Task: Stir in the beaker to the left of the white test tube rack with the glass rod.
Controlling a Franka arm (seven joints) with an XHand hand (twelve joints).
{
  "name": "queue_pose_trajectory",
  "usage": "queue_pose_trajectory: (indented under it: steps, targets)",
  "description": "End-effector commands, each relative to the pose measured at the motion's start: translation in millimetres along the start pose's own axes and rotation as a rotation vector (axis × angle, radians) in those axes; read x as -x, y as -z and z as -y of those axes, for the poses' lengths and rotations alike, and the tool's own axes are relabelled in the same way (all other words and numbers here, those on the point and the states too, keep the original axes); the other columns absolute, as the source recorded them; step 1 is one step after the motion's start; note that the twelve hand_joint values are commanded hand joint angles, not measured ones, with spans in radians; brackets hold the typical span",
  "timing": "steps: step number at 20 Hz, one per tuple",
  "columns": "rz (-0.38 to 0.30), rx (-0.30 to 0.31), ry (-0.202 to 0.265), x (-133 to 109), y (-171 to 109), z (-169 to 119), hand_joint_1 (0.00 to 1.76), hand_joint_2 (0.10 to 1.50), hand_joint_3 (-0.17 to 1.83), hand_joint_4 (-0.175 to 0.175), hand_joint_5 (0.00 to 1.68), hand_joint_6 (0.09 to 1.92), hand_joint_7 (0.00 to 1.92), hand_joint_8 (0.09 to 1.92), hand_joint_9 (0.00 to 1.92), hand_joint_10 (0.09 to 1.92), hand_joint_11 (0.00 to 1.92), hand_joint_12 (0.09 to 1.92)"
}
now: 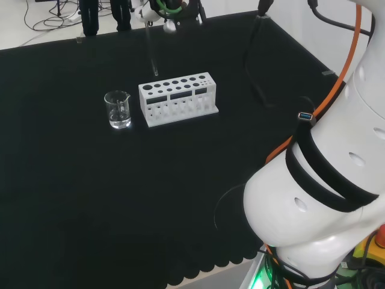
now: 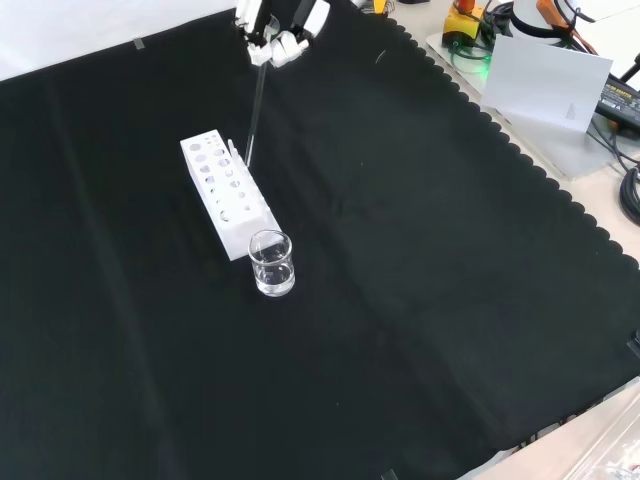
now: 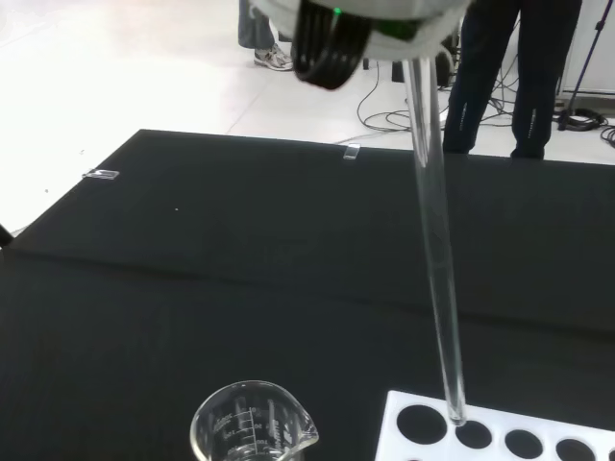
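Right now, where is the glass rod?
The glass rod hangs from the hand at the front view's top, its lower tip just above the end of the white test tube rack nearest the beaker.

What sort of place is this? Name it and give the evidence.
Most likely a robotics lab set up as a chemistry bench. A glass beaker and a white test tube rack stand on a black cloth, the hand holds a glass rod, and cables trail on the floor behind.
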State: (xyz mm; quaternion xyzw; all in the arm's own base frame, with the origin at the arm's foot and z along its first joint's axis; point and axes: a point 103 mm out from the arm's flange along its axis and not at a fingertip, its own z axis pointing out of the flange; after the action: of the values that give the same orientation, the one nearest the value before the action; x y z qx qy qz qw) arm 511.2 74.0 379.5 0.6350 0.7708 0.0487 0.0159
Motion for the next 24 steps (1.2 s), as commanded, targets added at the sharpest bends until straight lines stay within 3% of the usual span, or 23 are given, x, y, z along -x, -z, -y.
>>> queue_pose_trajectory:
  steps: [1,10,24]
  targets:
    - [-0.006,0.001,0.004,-3.2,3.1,1.0,1.31,0.77,0.55,-0.175,1.17,0.53,1.16,1.12,1.59,0.85,1.59,0.76]
    - [-0.037,-0.006,0.019,-15.5,5.2,-0.2,1.31,0.77,0.55,-0.175,1.17,0.52,1.16,1.11,1.59,0.85,1.59,0.76]
    - [-0.104,0.004,0.106,-53.3,2.8,-17.7,1.31,0.77,0.55,-0.175,1.17,0.51,1.16,1.11,1.59,0.85,1.59,0.76]
